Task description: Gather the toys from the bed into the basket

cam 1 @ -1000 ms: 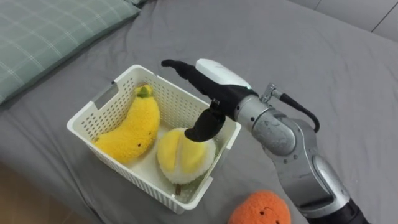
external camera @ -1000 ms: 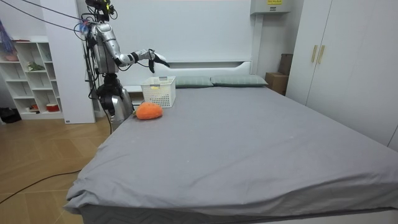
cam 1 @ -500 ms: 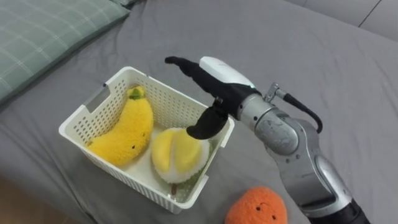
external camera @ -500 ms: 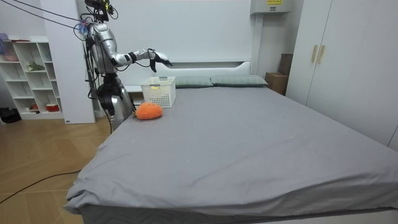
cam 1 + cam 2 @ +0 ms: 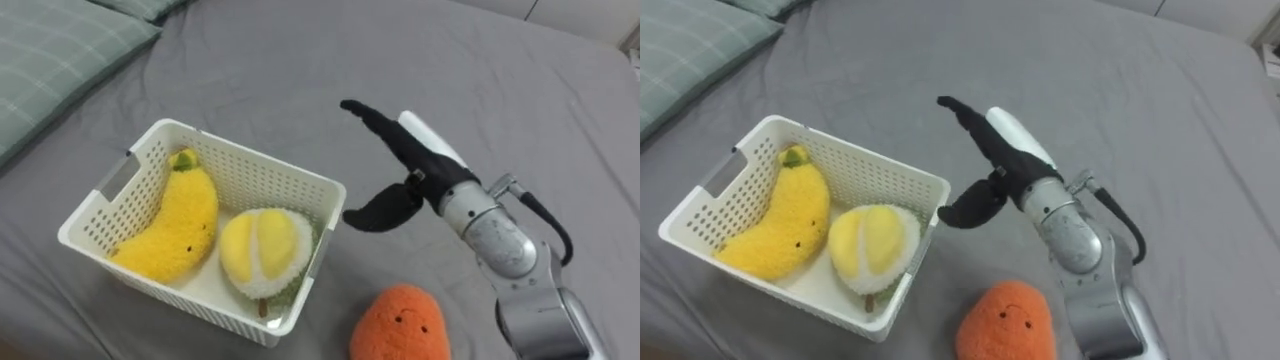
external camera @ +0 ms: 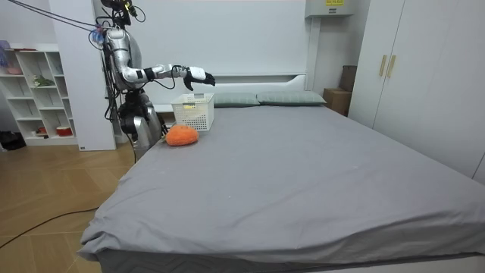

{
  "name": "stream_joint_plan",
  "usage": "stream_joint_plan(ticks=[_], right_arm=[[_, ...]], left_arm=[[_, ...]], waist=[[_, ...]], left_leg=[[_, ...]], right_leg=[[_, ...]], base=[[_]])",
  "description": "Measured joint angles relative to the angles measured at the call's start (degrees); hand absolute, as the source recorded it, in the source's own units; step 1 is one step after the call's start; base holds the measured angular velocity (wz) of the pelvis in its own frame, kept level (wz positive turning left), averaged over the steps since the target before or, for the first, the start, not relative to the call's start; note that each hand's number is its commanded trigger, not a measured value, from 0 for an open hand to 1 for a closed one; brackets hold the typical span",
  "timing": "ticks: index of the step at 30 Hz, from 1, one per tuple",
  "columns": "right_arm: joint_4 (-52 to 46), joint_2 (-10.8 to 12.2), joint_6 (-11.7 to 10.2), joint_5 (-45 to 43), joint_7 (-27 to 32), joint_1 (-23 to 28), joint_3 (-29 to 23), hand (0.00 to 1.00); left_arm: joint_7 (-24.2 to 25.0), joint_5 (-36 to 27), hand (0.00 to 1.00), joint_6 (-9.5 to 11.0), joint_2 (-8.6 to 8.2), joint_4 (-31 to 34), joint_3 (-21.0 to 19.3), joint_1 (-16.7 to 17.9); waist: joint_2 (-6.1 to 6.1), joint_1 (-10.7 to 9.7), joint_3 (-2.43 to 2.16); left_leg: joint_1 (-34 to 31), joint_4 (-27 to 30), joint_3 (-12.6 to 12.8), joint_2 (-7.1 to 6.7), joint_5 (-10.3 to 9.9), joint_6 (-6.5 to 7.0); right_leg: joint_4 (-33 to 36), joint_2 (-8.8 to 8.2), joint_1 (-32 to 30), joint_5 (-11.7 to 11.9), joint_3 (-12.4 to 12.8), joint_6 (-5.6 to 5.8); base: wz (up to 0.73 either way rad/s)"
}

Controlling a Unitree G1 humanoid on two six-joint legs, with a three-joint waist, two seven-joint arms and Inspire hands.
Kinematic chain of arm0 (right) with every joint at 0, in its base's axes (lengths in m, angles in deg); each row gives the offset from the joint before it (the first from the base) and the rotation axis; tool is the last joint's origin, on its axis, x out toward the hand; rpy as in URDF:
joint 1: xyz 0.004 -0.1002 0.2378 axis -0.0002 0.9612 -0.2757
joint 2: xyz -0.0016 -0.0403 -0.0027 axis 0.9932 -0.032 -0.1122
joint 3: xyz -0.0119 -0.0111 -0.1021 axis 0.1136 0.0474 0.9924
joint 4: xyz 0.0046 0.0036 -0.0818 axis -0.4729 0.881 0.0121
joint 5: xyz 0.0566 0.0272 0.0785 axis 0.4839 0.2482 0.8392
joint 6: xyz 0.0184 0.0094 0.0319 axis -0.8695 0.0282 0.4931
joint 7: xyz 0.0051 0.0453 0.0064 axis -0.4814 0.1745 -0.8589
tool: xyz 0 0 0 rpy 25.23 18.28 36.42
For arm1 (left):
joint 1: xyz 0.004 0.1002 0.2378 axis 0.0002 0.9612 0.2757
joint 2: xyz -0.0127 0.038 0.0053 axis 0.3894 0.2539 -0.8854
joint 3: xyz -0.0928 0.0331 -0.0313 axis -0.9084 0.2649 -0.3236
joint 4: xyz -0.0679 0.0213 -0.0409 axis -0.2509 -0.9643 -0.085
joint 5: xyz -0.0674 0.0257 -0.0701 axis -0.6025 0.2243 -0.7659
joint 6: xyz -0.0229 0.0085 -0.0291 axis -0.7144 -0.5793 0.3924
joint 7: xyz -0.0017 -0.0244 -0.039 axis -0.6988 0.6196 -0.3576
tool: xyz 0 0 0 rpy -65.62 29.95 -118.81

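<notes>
Right hand, spread and empty, has swung clear of the basket; we judge the orange plush toy next.

Three plush toys, one basket

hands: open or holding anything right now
right hand: open, holding nothing
left hand: cannot be told

Grey bed: white basket, orange plush toy, checked pillow on top.
</notes>
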Motion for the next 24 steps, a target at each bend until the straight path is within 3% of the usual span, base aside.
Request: stream_joint_plan(ticks=[2, 6, 10, 13, 18, 24], right_arm=[[0.1, 0.0, -0.5, 0.8, 2.2, 1.6, -1.4, 0.00], [1.7, -0.1, -1.1, 4.8, 4.6, 4.5, -3.7, 0.00], [3.3, -0.3, -1.7, 6.0, 6.0, 6.8, -4.5, 0.00], [6.4, -0.3, -2.4, 6.2, 6.5, 9.0, -5.7, 0.00], [9.5, -0.3, -2.5, 6.2, 7.9, 9.5, -7.4, 0.00], [13.8, -0.3, -3.4, 6.7, 9.6, 9.5, -7.8, 0.00]], left_arm=[[-0.7, 0.1, 0.00, 0.0, -0.46, 0.0, -0.5, 0.5], [-1.4, 0.1, 0.00, 0.1, -0.74, -0.3, -1.6, 0.9], [-1.8, 0.2, 0.00, 0.1, -0.72, -1.0, -1.7, 1.2], [-1.9, 0.2, 0.00, 0.1, -0.85, -0.8, -2.8, 1.5], [-1.9, 0.2, 0.00, 0.2, -1.14, 0.2, -2.8, 1.9], [-1.9, -0.4, 0.00, 0.2, -1.21, 0.5, -2.7, 2.1]], waist=[[0.59, -0.4, 0.14], [1.16, -1.9, -0.21], [0.94, -3.4, -0.37], [0.37, -3.8, -0.75], [1.22, -4.2, -0.29], [1.81, -4.6, -0.29]], left_leg=[[0.5, 0.0, 0.2, 0.03, -0.1, 0.16], [0.7, -0.2, 0.4, 0.05, -0.2, 0.20], [0.7, -0.2, 0.6, 0.07, -0.2, 0.19], [0.8, 0.1, 0.6, 0.05, -0.2, 0.21], [1.2, -0.1, 0.6, -0.03, -0.5, 0.41], [1.6, 0.0, 0.6, -0.04, -0.6, 0.46]], right_leg=[[0.0, 0.00, 0.6, 0.0, 0.2, 0.03], [0.0, -0.02, 0.8, 0.0, 0.0, 0.05], [0.1, -0.02, 0.8, 0.0, 0.1, 0.04], [0.0, -0.01, 0.8, 0.0, 0.2, 0.06], [0.0, 0.05, 1.2, 0.2, 1.1, 0.25], [0.0, 0.04, 1.6, 0.2, 1.1, 0.29]], base=[[-0.03], [-0.02], [0.00], [0.00], [-0.03], [0.00]])
